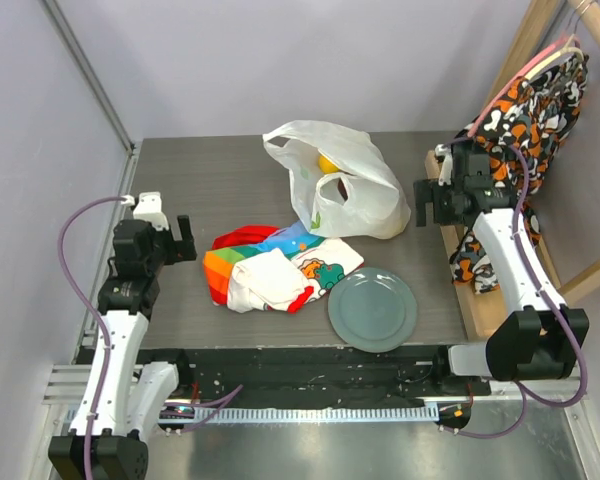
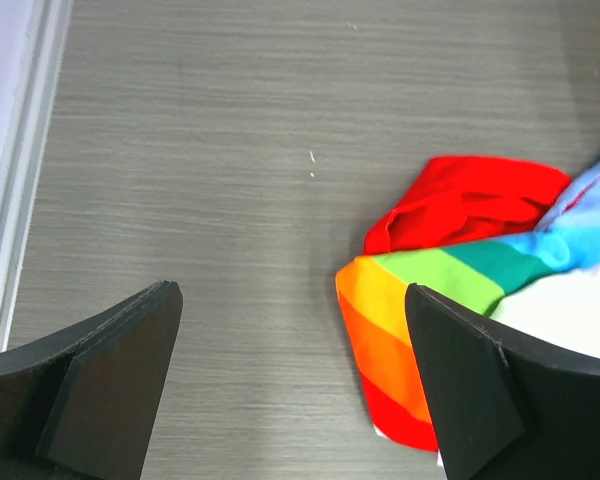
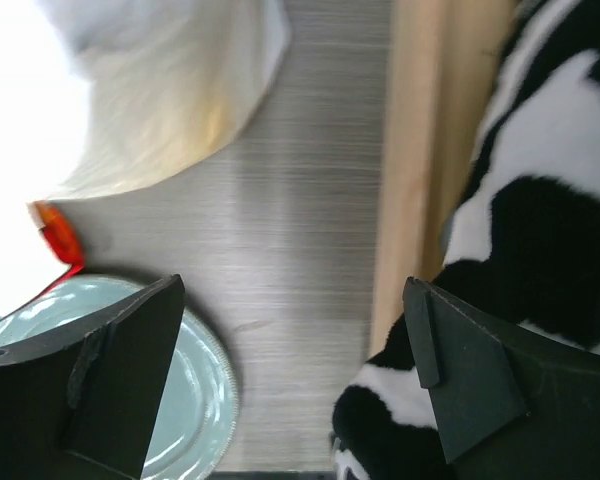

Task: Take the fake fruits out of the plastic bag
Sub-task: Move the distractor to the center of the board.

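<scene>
My left end effector (image 1: 185, 240) hovers over the left part of the grey tabletop (image 1: 210, 180), its two fingers spread wide with nothing between them. In the left wrist view the dark pads frame bare wood-grain surface, and the rainbow cloth (image 2: 450, 260) lies just ahead and to the right of the right-hand pad, apart from it.

That cloth sits crumpled near the middle of the tabletop, with red, orange, green and blue stripes on its left side and white printed panels on its right. Just to its right, at the near edge, rests a round grey-green plate (image 1: 372, 308), whose rim is close to the cloth's corner.

Behind the cloth and plate stands the plastic bag (image 1: 345, 185), white and crinkly, slumped in a heap with its handle loops up. A yellow fake fruit (image 1: 327, 163) shows through the opening at its top, inside the bag. I cannot make out the other pieces through the film.

My right end effector (image 1: 423, 205) hangs just to the right of the bag, its fingers also spread wide and holding nothing. From the right wrist view, the bag's lower edge lies ahead on the left, the plate near my left finger, and a wooden rail (image 3: 420, 150) runs along the right with a black, white and orange patterned fabric (image 1: 525, 110) hanging beyond it.
</scene>
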`<move>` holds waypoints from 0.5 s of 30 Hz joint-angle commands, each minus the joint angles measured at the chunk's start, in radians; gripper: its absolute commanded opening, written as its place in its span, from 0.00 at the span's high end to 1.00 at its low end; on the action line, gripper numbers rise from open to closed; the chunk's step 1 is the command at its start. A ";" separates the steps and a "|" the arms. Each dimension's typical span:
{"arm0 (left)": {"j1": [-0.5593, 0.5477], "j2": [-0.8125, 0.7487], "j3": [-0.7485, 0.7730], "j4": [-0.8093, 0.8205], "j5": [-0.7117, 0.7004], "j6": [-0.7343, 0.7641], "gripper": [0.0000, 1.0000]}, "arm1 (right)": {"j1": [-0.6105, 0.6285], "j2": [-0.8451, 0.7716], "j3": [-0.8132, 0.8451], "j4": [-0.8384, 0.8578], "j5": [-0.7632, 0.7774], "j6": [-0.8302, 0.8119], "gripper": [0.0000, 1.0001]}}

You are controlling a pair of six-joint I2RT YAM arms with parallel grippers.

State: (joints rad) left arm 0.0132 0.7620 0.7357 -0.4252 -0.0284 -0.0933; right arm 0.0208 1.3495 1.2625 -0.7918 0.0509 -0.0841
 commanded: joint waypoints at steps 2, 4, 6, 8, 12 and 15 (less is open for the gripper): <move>0.010 -0.023 0.001 -0.075 0.143 0.090 0.00 | 0.068 -0.136 -0.187 0.043 -0.215 -0.086 0.00; 0.013 -0.026 0.011 -0.130 0.232 0.188 0.00 | 0.106 -0.226 -0.357 0.095 -0.270 -0.190 0.00; 0.016 -0.044 0.008 -0.142 0.217 0.190 0.00 | 0.169 -0.271 -0.497 0.186 -0.306 -0.322 0.00; 0.019 -0.050 0.013 -0.165 0.217 0.225 0.00 | 0.258 -0.288 -0.538 0.252 -0.295 -0.371 0.00; 0.019 -0.020 0.048 -0.228 0.217 0.309 0.00 | 0.372 -0.208 -0.467 0.282 -0.273 -0.369 0.02; 0.019 0.071 0.092 -0.286 0.266 0.363 0.00 | 0.403 -0.165 -0.410 0.319 -0.284 -0.338 0.03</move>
State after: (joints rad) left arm 0.0246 0.7567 0.7464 -0.6262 0.1654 0.1654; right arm 0.3870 1.1534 0.7467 -0.6136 -0.2066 -0.4026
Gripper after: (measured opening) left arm 0.996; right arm 0.974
